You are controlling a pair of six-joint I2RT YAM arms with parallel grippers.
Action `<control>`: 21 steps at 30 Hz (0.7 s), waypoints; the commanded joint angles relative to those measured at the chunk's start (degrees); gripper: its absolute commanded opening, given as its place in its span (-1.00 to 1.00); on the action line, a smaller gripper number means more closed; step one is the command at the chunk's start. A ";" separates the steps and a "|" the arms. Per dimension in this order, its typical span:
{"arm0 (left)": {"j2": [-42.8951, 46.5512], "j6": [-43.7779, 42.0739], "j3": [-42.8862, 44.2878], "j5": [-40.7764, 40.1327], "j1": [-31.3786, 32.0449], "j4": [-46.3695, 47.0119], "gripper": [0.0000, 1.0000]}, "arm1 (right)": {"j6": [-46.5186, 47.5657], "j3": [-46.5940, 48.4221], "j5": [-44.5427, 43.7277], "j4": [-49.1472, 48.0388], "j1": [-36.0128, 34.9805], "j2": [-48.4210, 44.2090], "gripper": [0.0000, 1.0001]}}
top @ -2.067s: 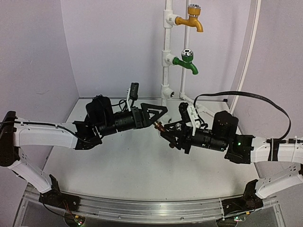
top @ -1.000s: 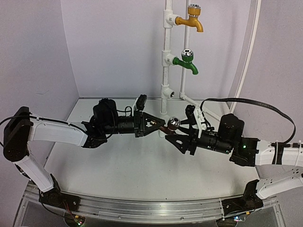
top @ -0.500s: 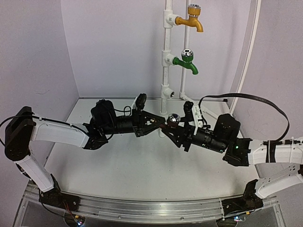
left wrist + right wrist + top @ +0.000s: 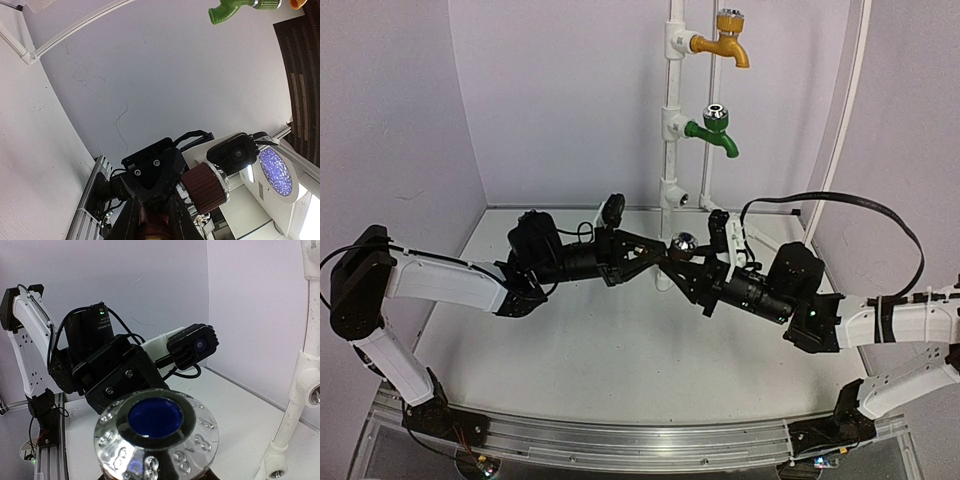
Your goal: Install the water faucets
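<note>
Both arms reach in flat over the tabletop (image 4: 600, 350) and meet near the middle of its far edge. The left tool (image 4: 658, 256) is squeezed shut on the dark brown faucet (image 4: 681, 243). The right tool (image 4: 684, 268) is right at the silver cap, but I cannot tell if it grips. The green faucet (image 4: 712, 133) sits on the white pipe stand (image 4: 672, 120).

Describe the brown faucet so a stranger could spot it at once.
Find the white pipe stand at the back. Before its foot, the left pincer and right pincer meet at the dark brown faucet. Unlike the green faucet and yellow-orange faucet, it is not mounted on the stand.
</note>
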State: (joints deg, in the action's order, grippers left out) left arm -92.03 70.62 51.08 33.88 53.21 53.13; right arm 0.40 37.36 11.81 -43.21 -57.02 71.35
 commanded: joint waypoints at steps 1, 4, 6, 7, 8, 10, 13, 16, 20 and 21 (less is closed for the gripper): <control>1.60 -1.34 -2.56 -1.02 -0.40 2.62 0.04 | 0.15 -1.39 -4.68 -5.12 0.46 -2.16 -1.00; 3.84 -4.16 -5.77 -2.96 -3.39 1.61 0.56 | 4.06 -3.92 -7.83 -0.21 0.71 -6.84 -1.00; 5.84 -8.64 -5.68 -3.82 -5.56 -3.79 0.60 | 9.22 -4.05 -10.94 6.07 1.49 -10.08 -1.00; 6.90 -14.04 -4.17 -5.23 -6.06 -9.27 0.60 | 12.68 -3.62 -11.59 8.98 1.83 -11.12 -1.00; 7.72 -19.76 -1.80 -6.78 -6.20 -15.93 0.60 | 17.06 -2.96 -12.87 12.11 1.95 -11.93 -1.00; 8.63 -30.07 3.64 -10.52 -6.36 -25.99 0.60 | 23.77 -0.55 -15.18 20.09 2.39 -13.68 -1.00; 8.54 -40.39 9.19 -15.64 -6.60 -31.08 0.64 | 31.87 4.27 -18.01 31.12 3.13 -15.66 -1.00; 5.26 -46.85 15.78 -17.20 -6.85 -34.18 0.70 | 38.97 5.96 -22.05 33.83 3.27 -16.76 -1.00; -1.97 -49.95 27.27 -13.60 -8.08 -39.06 0.72 | 49.51 9.73 -23.85 36.86 3.77 -14.44 -1.00; -3.60 -49.63 29.40 -12.52 -8.56 -39.37 0.72 | 52.10 10.10 -23.22 37.25 4.46 -13.71 -1.00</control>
State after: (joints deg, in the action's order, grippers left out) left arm -89.78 28.59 71.26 19.87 46.21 20.05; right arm 37.89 42.83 -8.29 -10.04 -53.91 55.95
